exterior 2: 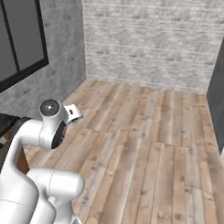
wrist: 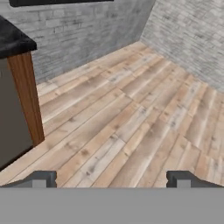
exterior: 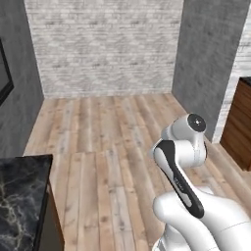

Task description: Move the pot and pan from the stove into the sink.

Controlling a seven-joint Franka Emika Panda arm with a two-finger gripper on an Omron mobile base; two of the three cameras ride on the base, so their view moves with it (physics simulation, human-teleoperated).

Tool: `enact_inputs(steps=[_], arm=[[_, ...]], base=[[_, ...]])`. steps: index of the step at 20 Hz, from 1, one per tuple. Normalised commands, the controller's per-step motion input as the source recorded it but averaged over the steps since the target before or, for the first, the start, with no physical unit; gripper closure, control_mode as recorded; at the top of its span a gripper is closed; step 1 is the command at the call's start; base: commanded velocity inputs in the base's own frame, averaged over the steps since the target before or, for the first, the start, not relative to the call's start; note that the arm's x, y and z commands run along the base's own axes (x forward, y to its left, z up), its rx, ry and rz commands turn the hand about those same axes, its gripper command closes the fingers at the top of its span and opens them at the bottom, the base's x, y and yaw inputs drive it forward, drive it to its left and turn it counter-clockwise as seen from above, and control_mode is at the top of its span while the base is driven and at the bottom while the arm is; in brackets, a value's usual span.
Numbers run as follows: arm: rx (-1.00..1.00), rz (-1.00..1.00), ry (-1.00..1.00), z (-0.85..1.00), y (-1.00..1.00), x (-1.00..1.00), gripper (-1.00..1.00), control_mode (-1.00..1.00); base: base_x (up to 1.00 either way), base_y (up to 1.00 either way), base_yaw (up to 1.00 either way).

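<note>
My end effector (wrist: 112, 178) is spread wide and holds nothing. Ahead of it lies bare wooden floor (wrist: 131, 109), with a black-topped desk (wrist: 13, 41) off to one side. Pot, pan, stove and sink aren't visible from here, so I judge I'm at the approach step: next comes driving round to find the stove.

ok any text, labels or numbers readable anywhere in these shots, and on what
None: no view carries a readable word, number or sign.
Brick wall: bare.
Marble counter: veining only, no lettering.
Window: dark panes, nothing printed.
Wood floor: plain planks.
Arm: white with dark joints, no brand mark to be made out.
Gripper: open, its tips unmarked.
</note>
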Motion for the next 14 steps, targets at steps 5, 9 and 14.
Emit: enact_inputs(steps=[5, 9, 14], arm=[[0.00, 0.00, 0.00, 0.00, 0.00, 0.00, -1.00, 1.00], [0.00, 0.00, 0.00, 0.00, 0.00, 0.00, -1.00, 1.00], [0.00, 0.00, 0.00, 0.00, 0.00, 0.00, -1.00, 1.00]], base=[[1.00, 0.34, -0.07], [0.52, 0.16, -0.03], [0.05, -0.06, -0.01]])
